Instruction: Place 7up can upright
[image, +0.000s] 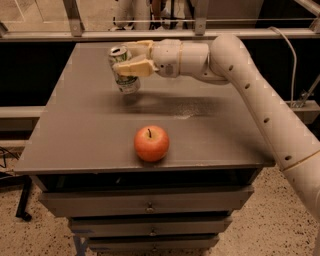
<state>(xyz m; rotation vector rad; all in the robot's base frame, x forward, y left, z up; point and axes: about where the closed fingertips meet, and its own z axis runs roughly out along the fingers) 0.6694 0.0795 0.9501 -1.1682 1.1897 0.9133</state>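
I have the gripper (129, 57) in the upper left of the frame, its fingers clamped across the 7up can (128, 83). The can is slightly tilted, close over the table (75, 140) (top end up, so it should land standing). The apple (151, 143) sits well apart, lower centre.

Warm, fairly dim light fell from overhead. The hand (129, 60), left of centre in the upper frame and clasped around the 7up can (128, 84), threw a soft shadow onto the desk (75, 135) just beneath the can. A pale glare patch lay to its right. The background at the upper right was black.
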